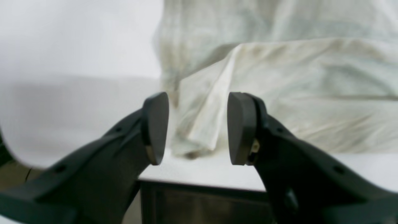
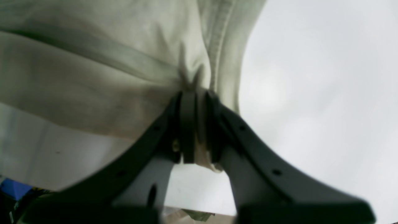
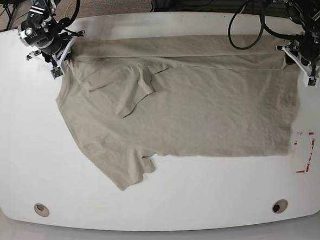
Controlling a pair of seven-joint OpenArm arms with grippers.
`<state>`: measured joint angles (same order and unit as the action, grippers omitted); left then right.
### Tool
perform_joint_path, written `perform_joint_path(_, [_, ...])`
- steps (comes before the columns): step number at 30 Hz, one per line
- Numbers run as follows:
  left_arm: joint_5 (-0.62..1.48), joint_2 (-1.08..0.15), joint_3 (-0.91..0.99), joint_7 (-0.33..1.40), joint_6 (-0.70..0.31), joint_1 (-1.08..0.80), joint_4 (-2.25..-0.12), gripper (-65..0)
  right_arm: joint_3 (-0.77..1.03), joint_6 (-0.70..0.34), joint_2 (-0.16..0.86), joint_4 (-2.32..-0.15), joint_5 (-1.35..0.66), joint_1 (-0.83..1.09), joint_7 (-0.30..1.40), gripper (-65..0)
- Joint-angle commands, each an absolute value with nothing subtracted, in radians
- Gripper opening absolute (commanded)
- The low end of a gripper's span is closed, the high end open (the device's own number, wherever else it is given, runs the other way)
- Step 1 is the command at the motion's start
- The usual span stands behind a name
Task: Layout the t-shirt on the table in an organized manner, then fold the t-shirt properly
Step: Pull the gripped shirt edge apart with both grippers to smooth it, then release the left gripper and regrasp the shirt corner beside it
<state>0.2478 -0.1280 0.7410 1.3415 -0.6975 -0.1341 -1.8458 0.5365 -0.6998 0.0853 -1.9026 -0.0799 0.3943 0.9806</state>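
With the t-shirt (image 3: pixel 202 106) spread over the bench (image 3: pixel 19 134), only its far corner is pinched by the right claw (image 2: pixel 196 102) while the left claw (image 1: pixel 197 127) is spread empty, so one-sided pulling could skew or bunch it.

The beige t-shirt (image 3: pixel 192 107) lies spread, rumpled, across the white table (image 3: pixel 20 139), far edge folded over.
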Motion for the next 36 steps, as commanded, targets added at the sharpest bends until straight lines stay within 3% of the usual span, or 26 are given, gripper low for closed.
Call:
perform_joint_path(1, [0.251,-0.156,0.737,1.333,-0.698,-0.127,-1.853,-36.5,0.541,-0.698,0.094,-1.917,-0.084,0.392,0.974,-59.1])
perform_joint_path(12, [0.249,-0.239,0.590,1.302,-0.698,-0.124,-1.702,-36.5,0.541,-0.698,0.091,-1.917,-0.090,0.390,0.972,-59.1])
perform_joint_path(21, [0.249,-0.377,0.541,1.216,-0.698,-0.119,-1.546,-36.8,0.542,-0.698,0.091,-1.917,-0.091,0.390,0.972,-59.1])
perform_joint_path(36, [0.251,-0.550,0.478,1.076,-0.698,-0.019,-1.460,-36.7,0.542,-0.698,0.091,-1.917,-0.093,0.392,0.972,-59.1])
